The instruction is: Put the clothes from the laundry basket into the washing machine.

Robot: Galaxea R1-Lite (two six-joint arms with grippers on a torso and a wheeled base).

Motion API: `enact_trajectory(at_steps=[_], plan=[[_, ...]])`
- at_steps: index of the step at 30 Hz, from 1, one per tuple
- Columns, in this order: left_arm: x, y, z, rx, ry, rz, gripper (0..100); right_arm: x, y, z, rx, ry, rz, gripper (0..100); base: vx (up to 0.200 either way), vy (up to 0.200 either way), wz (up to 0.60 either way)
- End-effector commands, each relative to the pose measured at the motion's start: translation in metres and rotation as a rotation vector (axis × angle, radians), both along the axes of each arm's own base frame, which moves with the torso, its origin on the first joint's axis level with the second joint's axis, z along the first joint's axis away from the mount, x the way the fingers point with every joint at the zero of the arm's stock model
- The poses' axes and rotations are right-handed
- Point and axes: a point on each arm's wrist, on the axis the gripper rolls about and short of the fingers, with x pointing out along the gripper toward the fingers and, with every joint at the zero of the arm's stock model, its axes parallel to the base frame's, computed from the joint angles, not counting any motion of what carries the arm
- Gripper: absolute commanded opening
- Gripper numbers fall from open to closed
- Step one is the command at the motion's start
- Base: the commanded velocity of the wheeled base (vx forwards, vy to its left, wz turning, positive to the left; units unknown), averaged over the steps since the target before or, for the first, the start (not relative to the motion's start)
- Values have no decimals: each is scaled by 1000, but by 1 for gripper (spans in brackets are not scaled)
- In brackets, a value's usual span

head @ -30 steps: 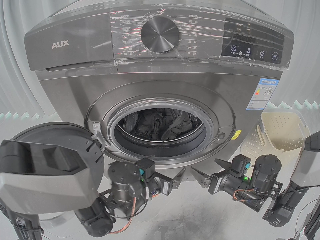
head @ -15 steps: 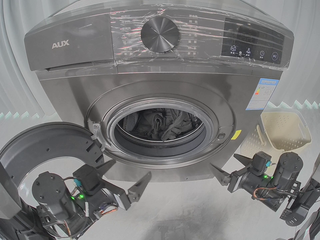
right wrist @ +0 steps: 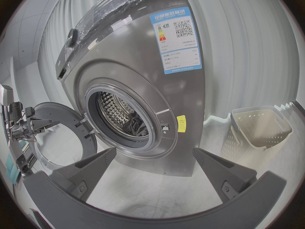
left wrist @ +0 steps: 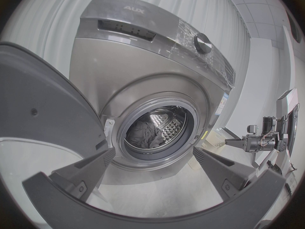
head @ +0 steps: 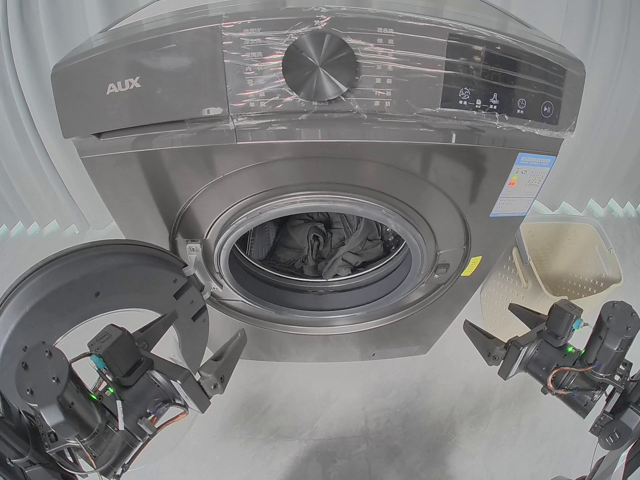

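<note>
The grey washing machine [head: 320, 161] stands with its round door [head: 87, 288] swung open to the left. Dark grey clothes [head: 327, 241] lie bunched inside the drum, also seen in the left wrist view as clothes [left wrist: 144, 135] and in the right wrist view as clothes [right wrist: 136, 126]. The cream laundry basket [head: 513, 281] leans on the floor right of the machine, and its inside looks empty. My left gripper [head: 197, 341] hangs open and empty low at the left, in front of the door. My right gripper [head: 493, 321] is open and empty low at the right, just before the basket.
Pale curtains hang behind and beside the machine. Bare grey floor [head: 347, 408] stretches between the two arms in front of the machine. The open door [left wrist: 47, 112] stands close beside my left gripper [left wrist: 152, 153]. The basket [right wrist: 235, 137] lies beyond my right gripper [right wrist: 152, 153].
Both arms have drawn back from below the drum opening, the left up and to the left, the right up and to the right. Both grippers stayed open and empty.
</note>
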Motion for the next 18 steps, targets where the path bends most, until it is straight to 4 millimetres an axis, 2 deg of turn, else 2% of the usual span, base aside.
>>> enact_trajectory(at_steps=[1, 6, 8, 10, 14, 18], plan=[[-8, 8, 6, -15, -29, 11, 100, -12, -9, 11, 18, -43, -11, 100, -200, 0, 0], [-25, 25, 20, 28, -83, 11, 100, -31, -20, 19, -13, -11, -11, 100, -200, 0, 0], [-39, 38, 24, 42, -81, 4, 100, -47, -27, 22, -23, 12, -3, 100, -200, 0, 0], [-46, 45, 23, 64, -64, 5, 100, -54, -31, 22, -29, 24, -5, 100, -200, 0, 0], [-66, 69, 14, 107, 9, 45, 100, -79, -48, 22, -46, 56, -44, 100, -200, 0, 0], [-89, 94, 9, 94, 4, 87, 100, -107, -65, 21, -40, 42, -68, 100, 0, 0, 0]])
